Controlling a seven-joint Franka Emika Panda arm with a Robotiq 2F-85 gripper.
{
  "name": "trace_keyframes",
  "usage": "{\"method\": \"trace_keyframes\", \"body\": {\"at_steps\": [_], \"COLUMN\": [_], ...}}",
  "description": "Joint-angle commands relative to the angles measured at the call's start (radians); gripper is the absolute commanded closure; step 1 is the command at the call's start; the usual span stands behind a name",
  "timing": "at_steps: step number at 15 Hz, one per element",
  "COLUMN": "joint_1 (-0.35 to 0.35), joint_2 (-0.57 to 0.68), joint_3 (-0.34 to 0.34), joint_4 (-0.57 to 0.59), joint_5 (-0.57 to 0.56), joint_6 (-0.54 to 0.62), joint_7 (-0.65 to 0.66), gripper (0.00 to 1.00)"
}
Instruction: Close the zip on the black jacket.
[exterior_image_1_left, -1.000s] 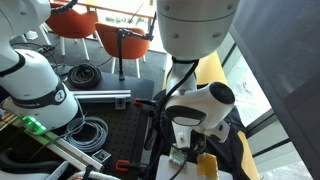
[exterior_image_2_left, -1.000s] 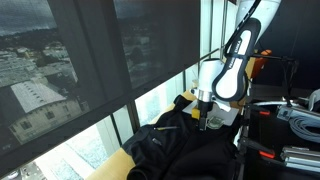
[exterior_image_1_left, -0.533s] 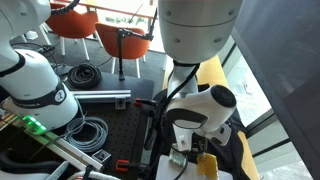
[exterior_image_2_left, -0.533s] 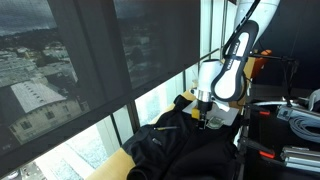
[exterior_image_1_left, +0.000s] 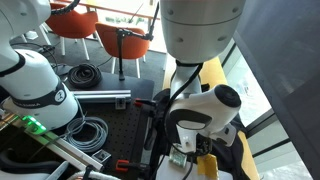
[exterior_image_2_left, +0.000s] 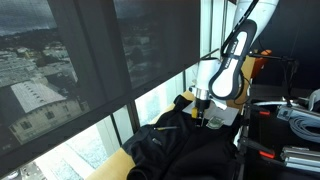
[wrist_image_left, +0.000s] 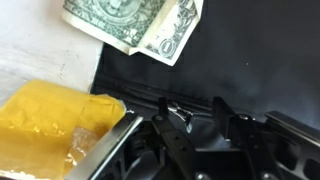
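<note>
Black jacket, rumpled and matte, in a heap under the tool; grip state unclear.

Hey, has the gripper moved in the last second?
Yes, slightly: in an exterior view the gripper and its white wrist have shifted right, away from the coiled black cables.

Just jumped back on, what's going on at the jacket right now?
The arm is bent down over the rumpled black jacket. In the wrist view the gripper sits low over the dark fabric, fingers apart, holding nothing that I can see. A dollar bill and a yellow packet lie beside the jacket. The zip is too dark to make out.
</note>
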Motion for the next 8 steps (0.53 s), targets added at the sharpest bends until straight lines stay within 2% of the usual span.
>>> {"method": "trace_keyframes", "body": {"at_steps": [1, 3, 4, 8], "joint_1": [-0.013, -0.015, -0.014, -0.012], "joint_2": [0.002, 0.001, 0.000, -0.004], "joint_3": [0.001, 0.004, 0.006, 0.010], "joint_4": [0.005, 0.005, 0.005, 0.003], "joint_5": [-0.037, -0.036, -0.036, -0.036], "joint_6": [0.024, 0.024, 0.023, 0.024], "joint_7": [-0.007, -0.008, -0.008, -0.008], "gripper": [0.41, 0.66, 0.67, 0.98]}}
